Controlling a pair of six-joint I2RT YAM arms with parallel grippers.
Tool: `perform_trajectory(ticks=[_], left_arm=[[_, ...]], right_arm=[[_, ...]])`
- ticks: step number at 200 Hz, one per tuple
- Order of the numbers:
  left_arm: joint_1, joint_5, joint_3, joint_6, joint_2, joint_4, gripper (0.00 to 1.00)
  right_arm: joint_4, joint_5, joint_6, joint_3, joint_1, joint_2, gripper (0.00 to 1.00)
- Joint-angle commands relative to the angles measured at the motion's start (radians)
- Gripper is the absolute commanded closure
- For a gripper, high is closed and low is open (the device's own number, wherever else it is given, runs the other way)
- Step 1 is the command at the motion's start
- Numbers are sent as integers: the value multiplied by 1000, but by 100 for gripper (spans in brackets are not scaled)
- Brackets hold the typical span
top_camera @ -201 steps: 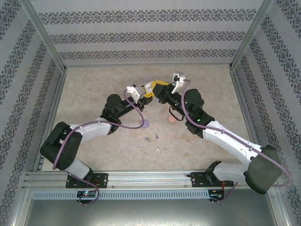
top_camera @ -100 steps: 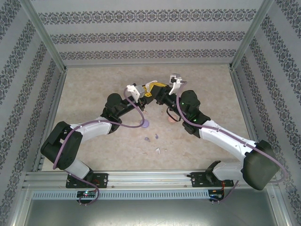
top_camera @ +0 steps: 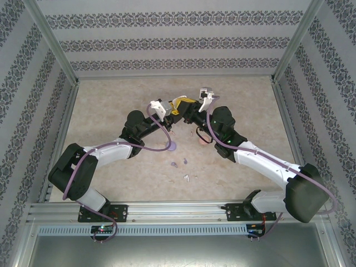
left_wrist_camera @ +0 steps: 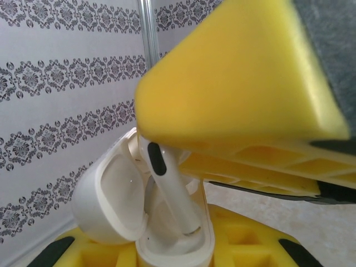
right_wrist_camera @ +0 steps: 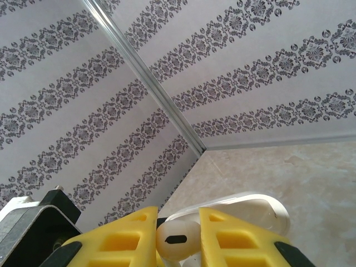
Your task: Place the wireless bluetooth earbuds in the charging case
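Observation:
A white charging case (left_wrist_camera: pixel 177 247) with its lid (left_wrist_camera: pixel 105 203) swung open sits between the yellow fingers of my left gripper (left_wrist_camera: pixel 178 253), which is shut on it. My right gripper (right_wrist_camera: pixel 178 231) is shut on the head of a white earbud (right_wrist_camera: pixel 177 240). In the left wrist view that earbud (left_wrist_camera: pixel 169 186) slants down from the right gripper's finger (left_wrist_camera: pixel 239 83), and its stem tip reaches inside the case body. From above, the left gripper (top_camera: pixel 173 110) and the right gripper (top_camera: pixel 187 108) meet above the middle of the table.
On the table below lie a round purple case (top_camera: pixel 172 146), a pink case (top_camera: pixel 203 140), two small purple earbuds (top_camera: pixel 174 164) and a pale earbud (top_camera: pixel 187 178). Patterned walls and metal posts close in the table (top_camera: pixel 111 111).
My right arm has edged left and its gripper has closed in on the left gripper. The left arm has held still with the case.

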Motion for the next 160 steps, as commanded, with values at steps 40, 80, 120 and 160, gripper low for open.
perform_trajectory(ticks=[40,80,120,160], left_arm=[[-22,23,36,-17,-23,34,100],[-26,19,46,1,-37,4,100],[-29,8,48,6,-50,-4,100],[-29,5,45,9,-62,-3,100]], right_arm=[[-16,42,-59,-18,25,24,78],[-64,77,-113,-7,47,25,79],[-100,119,-141,-18,53,7,79],[-127,161,-151,-34,46,-23,79]])
